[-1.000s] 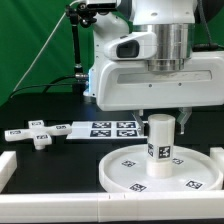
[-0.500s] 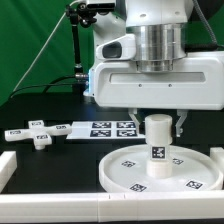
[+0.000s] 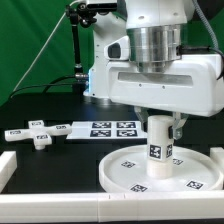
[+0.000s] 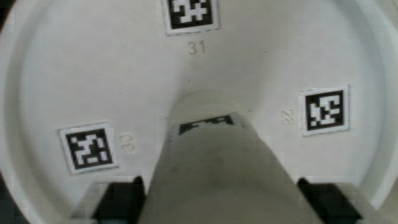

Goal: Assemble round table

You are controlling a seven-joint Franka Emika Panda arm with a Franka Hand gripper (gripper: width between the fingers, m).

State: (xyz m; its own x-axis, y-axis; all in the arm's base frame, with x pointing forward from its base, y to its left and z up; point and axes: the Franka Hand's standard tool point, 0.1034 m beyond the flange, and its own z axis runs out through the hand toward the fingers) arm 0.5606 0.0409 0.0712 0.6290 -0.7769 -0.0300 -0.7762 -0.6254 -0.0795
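Observation:
The thick short cylinder (image 3: 160, 142) stands upright on the large rimmed round disc (image 3: 122, 172), at about the disc's middle in the exterior view. My gripper (image 3: 161, 128) hangs straight down over it, with a finger on each side of its upper part. In the wrist view the cylinder (image 4: 217, 170) fills the gap between my two dark pads (image 4: 121, 200), which lie against its sides, and the tagged disc (image 4: 107, 80) lies below. The small cross-shaped piece (image 3: 38, 135) lies on the table at the exterior view's left.
The marker board (image 3: 108, 129) lies behind the disc. White border rails run along the front (image 3: 60, 209) and the front left corner (image 3: 6, 172). A green backdrop and a stand with cables are at the back left.
The hand has turned about its vertical axis over the cylinder. The cylinder, disc and cross piece stay where they were.

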